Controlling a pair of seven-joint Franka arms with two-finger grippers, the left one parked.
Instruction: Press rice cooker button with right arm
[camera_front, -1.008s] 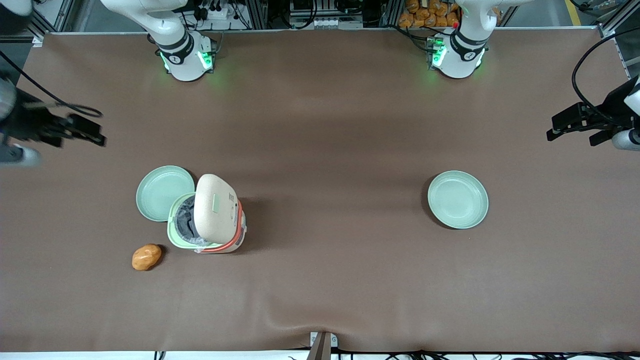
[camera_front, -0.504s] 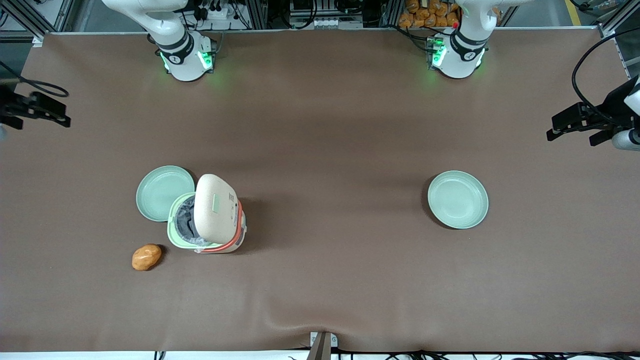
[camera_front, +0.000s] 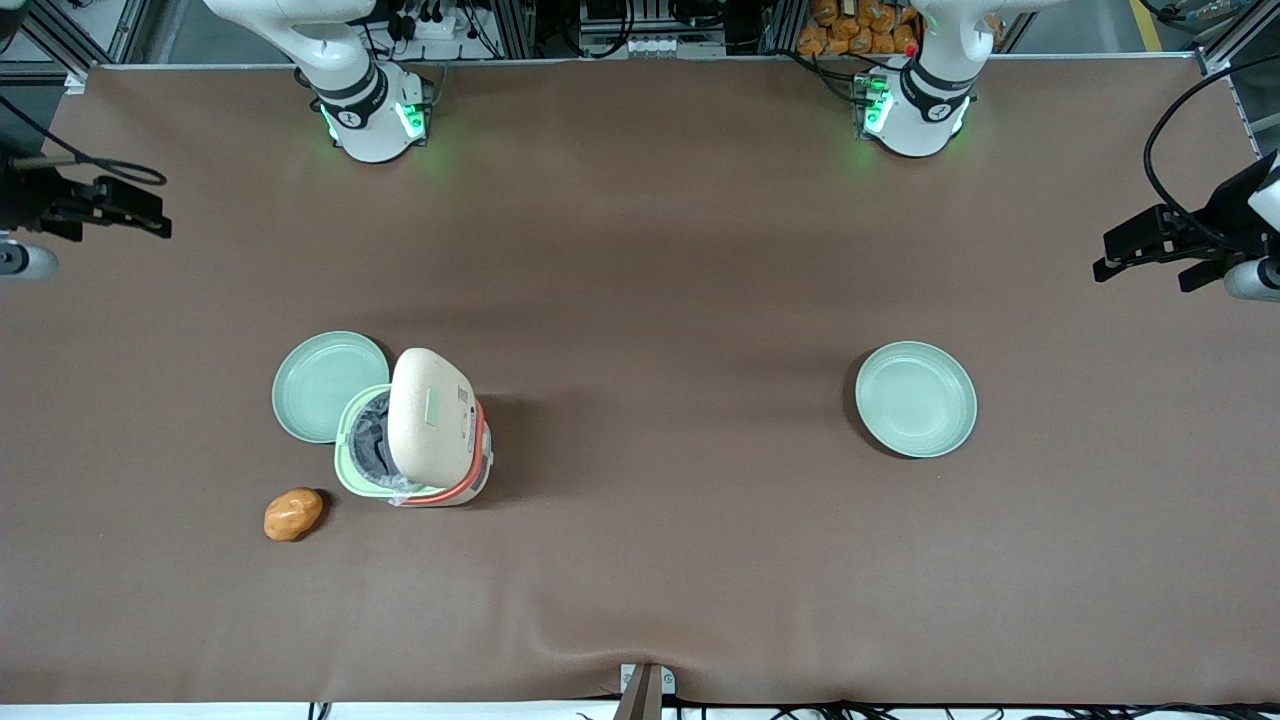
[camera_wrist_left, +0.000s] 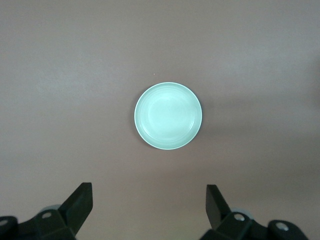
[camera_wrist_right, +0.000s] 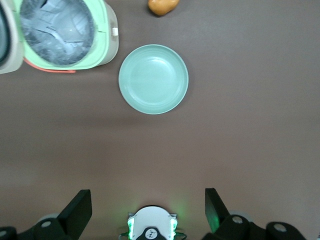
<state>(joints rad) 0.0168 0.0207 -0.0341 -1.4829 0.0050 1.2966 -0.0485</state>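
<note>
The rice cooker (camera_front: 425, 430) stands on the brown table with its cream lid (camera_front: 430, 412) raised and the dark lined pot showing inside the pale green rim. It also shows in the right wrist view (camera_wrist_right: 62, 32). I cannot make out its button. The right arm's gripper (camera_front: 150, 212) hangs high at the working arm's end of the table, well away from the cooker and farther from the front camera than it. In the right wrist view the gripper (camera_wrist_right: 147, 206) is open and empty, with its black fingers (camera_wrist_right: 79, 209) wide apart above bare table.
A pale green plate (camera_front: 325, 385) lies close beside the cooker, also in the right wrist view (camera_wrist_right: 153, 79). An orange-brown lump (camera_front: 293, 513) lies nearer the front camera. A second green plate (camera_front: 915, 398) lies toward the parked arm's end. The right arm's base (camera_front: 370, 110) stands at the table's edge.
The gripper has drawn back from the cooker toward the table's end and farther from the front camera, then edged slightly back inward. The cooker, plates and lump have not moved.
</note>
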